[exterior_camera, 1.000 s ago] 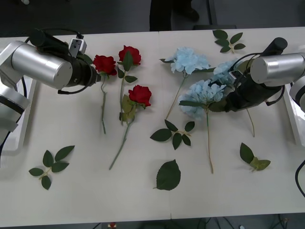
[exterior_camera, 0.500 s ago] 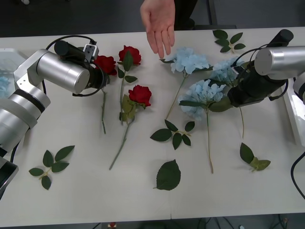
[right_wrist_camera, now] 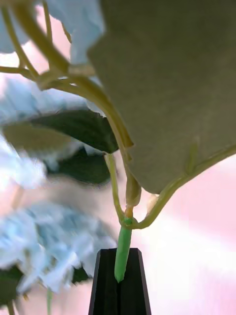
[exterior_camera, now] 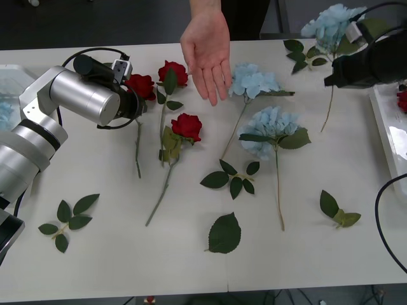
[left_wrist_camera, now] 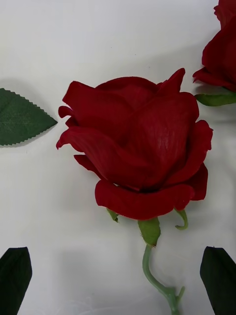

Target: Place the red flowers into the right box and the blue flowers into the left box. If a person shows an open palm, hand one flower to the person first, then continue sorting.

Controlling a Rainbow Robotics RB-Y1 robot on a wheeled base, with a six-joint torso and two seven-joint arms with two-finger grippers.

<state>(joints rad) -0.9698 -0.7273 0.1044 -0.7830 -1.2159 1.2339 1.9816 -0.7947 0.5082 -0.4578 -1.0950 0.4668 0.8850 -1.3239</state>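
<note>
Far left there's the left box (exterior_camera: pixel 16 76) at the table (exterior_camera: pixel 299 254) edge, with something pale blue inside it. The left gripper (exterior_camera: pixel 131 101) sits right at the leftmost rose (exterior_camera: pixel 140 85); in the left wrist view its fingers (left_wrist_camera: pixel 14 273) are spread wide at the corners with that rose (left_wrist_camera: pixel 140 147) lying on the table between them, not gripped. Two more roses next to it: one (exterior_camera: pixel 173 73) further back, one (exterior_camera: pixel 187 126) closer to the robot, stems pointing toward the robot.

A person's hand (exterior_camera: pixel 206 51) reaches in from the far side with an open palm, fingers over the table between the back rose and the first hydrangea (exterior_camera: pixel 253 81). Another hydrangea (exterior_camera: pixel 270 130) lies just in front of that one, long stem running toward the robot. Loose leaf sprigs (exterior_camera: pixel 233 178) are scattered around the near half.

Over on the right, the right gripper (exterior_camera: pixel 340 70) is lifted off the table near the far edge, holding a third hydrangea (exterior_camera: pixel 332 24) with the stem hanging down. The right wrist view shows the fingers (right_wrist_camera: pixel 119 290) pinched tight on that green stem (right_wrist_camera: pixel 123 256). At the far right edge is the right box (exterior_camera: pixel 386 136), with a bit of red showing in it
</note>
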